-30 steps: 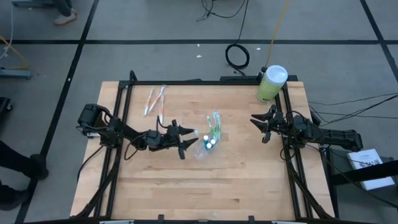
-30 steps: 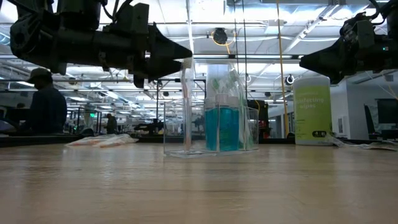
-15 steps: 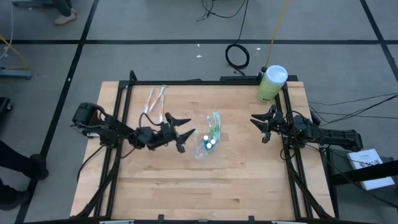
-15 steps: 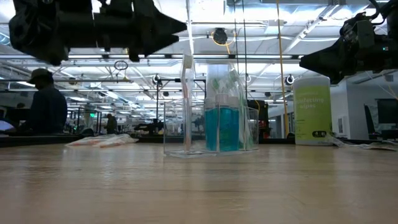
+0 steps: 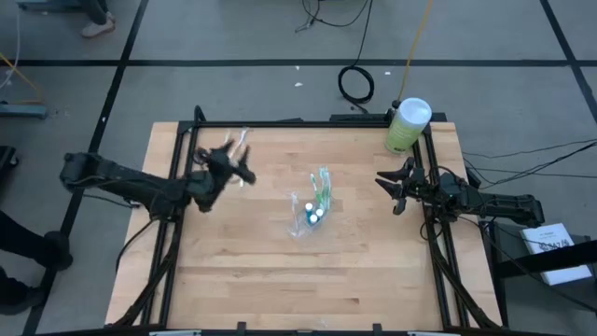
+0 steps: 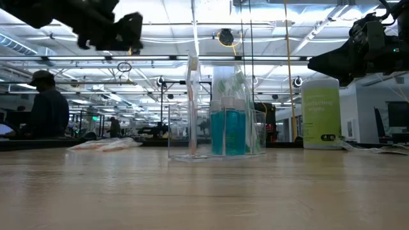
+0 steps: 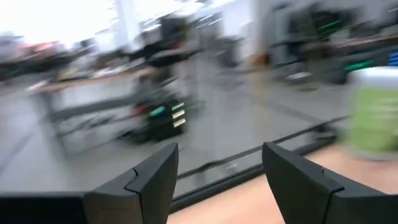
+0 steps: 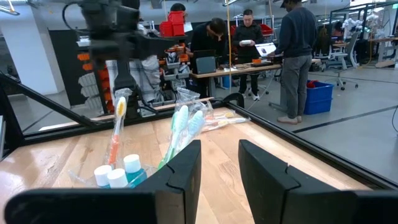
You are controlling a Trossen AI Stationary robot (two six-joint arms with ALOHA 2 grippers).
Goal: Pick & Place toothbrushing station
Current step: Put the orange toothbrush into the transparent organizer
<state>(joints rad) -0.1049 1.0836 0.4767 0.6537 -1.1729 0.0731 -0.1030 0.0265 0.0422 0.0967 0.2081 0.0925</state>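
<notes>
The clear holder stands on its base at mid-table. A pink-white toothbrush stands upright in it, with green-white toothbrushes leaning and white-capped blue bottles beside. Packaged toothbrushes lie flat toward the far left. My left gripper hangs open and level above the table, left of the holder and close to the packaged toothbrushes, with nothing between its fingers. My right gripper waits open at the right edge, raised and pointing at the holder, empty.
A pale-green canister with a white lid stands at the far right corner. A black frame borders the table's left, far and right sides. People stand at benches in the room beyond. Bare wood lies along the near half.
My left gripper has drawn back from the holder toward the table's far left, risen, and tipped up from slanting down to level. The pink toothbrush and the holder stand as before. My right arm has kept still.
</notes>
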